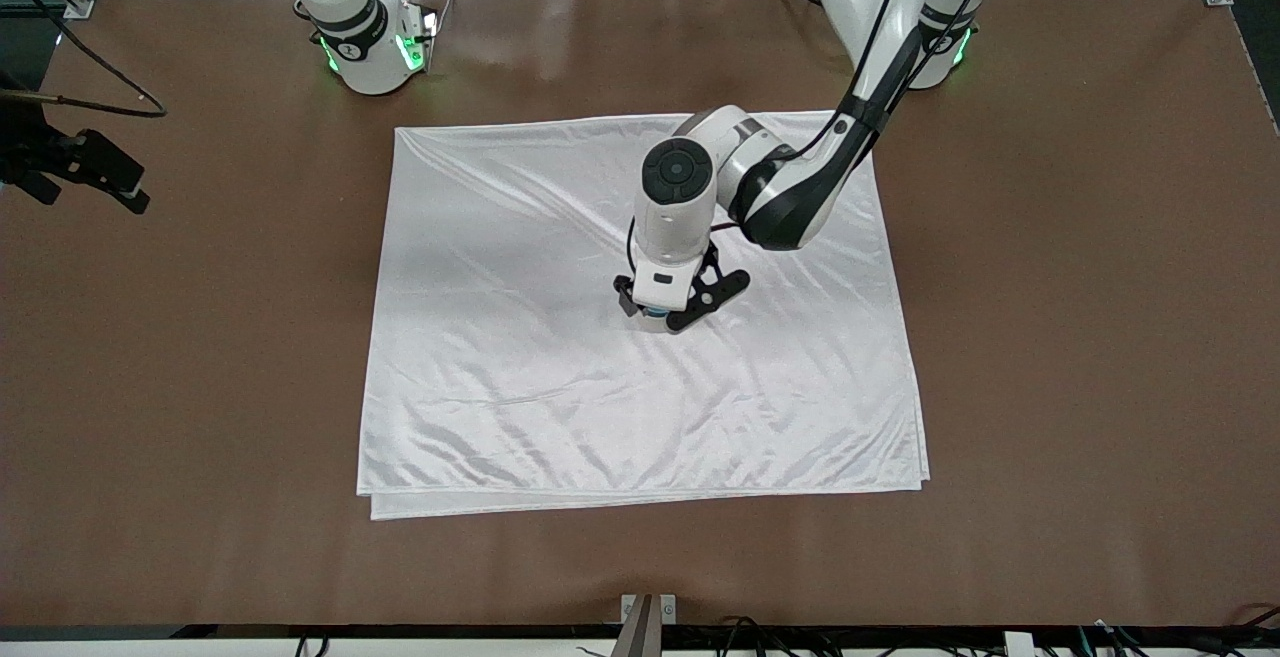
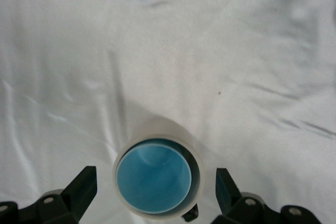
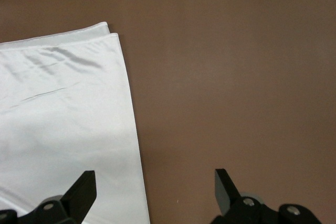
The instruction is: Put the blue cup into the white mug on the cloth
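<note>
I see the brown table (image 1: pixel 1080 337) with the cloth (image 1: pixel 500 337) spread flat on its middle. The cloth is white and shiny, wrinkled, and its edge nearest to the front camera shows two layers.

The left arm comes from its base and reaches down over the middle of the cloth. The left hand (image 1: pixel 668 313) hangs directly over the white mug (image 2: pixel 157 132), low above it. In the left wrist view its two fingers (image 2: pixel 80 187) stand wide apart, one on each side of the mug, and I see a gap between each finger and the mug wall, so this hand has hold of nothing.

The white mug stands upright on the cloth, about in the middle of it. The blue cup (image 2: pixel 153 176) sits inside the mug, upright, its bright blue inside facing up. A small dark piece of the mug handle (image 2: pixel 190 214) shows at the rim.

The right arm waits high above the table. The right hand (image 3: pixel 155 192) is spread open and empty, over the bare table beside a corner of the cloth.
</note>
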`<state>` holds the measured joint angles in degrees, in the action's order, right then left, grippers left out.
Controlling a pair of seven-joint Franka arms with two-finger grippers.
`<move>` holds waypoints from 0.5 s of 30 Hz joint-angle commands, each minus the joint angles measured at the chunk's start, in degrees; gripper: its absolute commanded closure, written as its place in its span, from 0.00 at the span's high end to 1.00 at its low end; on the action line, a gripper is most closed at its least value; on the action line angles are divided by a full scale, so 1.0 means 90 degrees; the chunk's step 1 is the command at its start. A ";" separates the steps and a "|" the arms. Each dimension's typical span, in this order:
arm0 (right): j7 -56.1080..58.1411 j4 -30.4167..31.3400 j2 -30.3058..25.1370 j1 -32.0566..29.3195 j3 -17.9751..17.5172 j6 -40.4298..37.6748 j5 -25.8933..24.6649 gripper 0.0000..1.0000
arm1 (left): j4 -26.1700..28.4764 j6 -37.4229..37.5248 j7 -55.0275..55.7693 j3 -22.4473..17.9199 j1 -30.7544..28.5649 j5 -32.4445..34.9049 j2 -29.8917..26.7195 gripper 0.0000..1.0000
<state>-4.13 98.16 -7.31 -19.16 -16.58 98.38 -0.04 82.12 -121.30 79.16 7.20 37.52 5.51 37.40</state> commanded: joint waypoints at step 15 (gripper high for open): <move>-0.0049 -0.0184 -0.0057 0.1699 0.1745 -0.0169 0.0092 1.00 | 0.0124 0.0782 -0.3706 -0.0683 -0.1590 0.0169 -0.1050 1.00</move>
<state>-4.34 97.32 -7.33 -4.52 -2.07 97.92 -0.04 82.09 -115.65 54.53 0.43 28.31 6.05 30.69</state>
